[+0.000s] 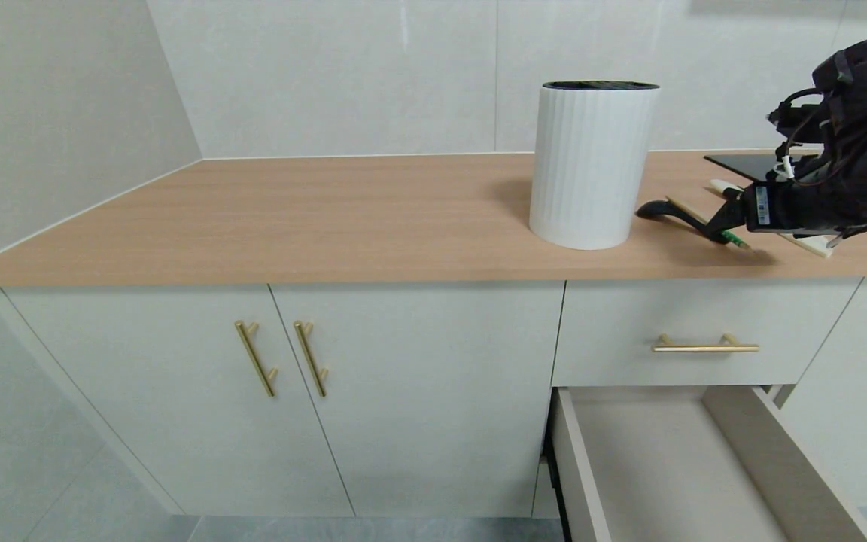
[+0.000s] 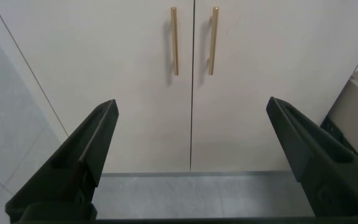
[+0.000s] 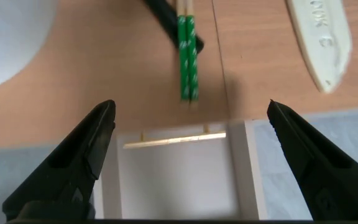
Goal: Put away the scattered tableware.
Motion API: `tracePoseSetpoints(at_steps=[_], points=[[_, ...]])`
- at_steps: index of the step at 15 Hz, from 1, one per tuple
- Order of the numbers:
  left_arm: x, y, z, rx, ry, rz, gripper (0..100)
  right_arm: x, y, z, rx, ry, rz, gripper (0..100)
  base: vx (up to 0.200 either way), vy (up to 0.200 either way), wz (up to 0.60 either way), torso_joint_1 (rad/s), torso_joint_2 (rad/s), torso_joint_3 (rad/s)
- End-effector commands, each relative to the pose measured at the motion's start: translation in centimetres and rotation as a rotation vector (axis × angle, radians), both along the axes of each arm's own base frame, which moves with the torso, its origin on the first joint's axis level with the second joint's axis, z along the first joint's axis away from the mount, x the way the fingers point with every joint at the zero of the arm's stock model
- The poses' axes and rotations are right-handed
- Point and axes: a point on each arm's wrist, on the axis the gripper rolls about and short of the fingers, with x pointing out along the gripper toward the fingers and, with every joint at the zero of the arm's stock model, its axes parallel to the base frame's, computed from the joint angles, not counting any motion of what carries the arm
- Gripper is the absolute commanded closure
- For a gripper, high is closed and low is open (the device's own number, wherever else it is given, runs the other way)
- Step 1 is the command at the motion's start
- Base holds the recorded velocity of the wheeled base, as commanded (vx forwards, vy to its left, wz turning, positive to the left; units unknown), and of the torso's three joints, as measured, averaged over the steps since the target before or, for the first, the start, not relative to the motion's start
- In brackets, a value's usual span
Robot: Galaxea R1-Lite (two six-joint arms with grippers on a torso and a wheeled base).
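Note:
A pair of chopsticks [image 1: 701, 222] with green ends [image 3: 188, 59] lies on the wooden counter [image 1: 328, 218], right of a tall white ribbed holder [image 1: 591, 165]. A black spoon-like utensil [image 1: 655, 209] lies beside them, its handle [image 3: 160, 15] running alongside. A cream utensil [image 1: 806, 242] [image 3: 321, 37] rests further right. My right gripper [image 1: 728, 226] [image 3: 191, 162] hovers open just over the counter's front edge at the chopsticks' green ends, holding nothing. My left gripper [image 2: 191, 155] hangs open and empty low in front of the cabinet doors [image 2: 191, 93].
Below the counter's right part, a lower drawer [image 1: 734, 436] [image 3: 179, 180] stands pulled out and empty, under a shut drawer with a gold handle [image 1: 704, 347]. A black flat plate [image 1: 742, 164] lies at the back right. The counter left of the holder is bare.

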Motion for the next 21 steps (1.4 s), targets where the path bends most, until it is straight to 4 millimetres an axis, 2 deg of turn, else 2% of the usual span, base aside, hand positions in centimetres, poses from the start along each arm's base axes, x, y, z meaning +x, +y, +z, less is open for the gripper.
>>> tracePoseSetpoints(at_steps=[1,16,17,21], points=[[0.0,0.0,0.0,0.000,0.000,0.000,0,1.3,-0.1,-1.1,-0.002,0.023,-0.006,0,0.000,0.000,0.00,0.000,0.00,0.000],[0.0,0.0,0.0,0.000,0.000,0.000,0,3.0,0.2,-2.3,0.015,0.039,-0.012,0,0.000,0.000,0.00,0.000,0.00,0.000],[0.0,0.0,0.0,0.000,0.002,0.000,0,3.0,0.2,-2.4,0.015,0.041,-0.012,100,0.000,0.000,0.00,0.000,0.00,0.000],[0.0,0.0,0.0,0.000,0.002,0.000,0,3.2,0.2,-2.7,0.011,0.050,-0.011,100,0.000,0.000,0.00,0.000,0.00,0.000]])
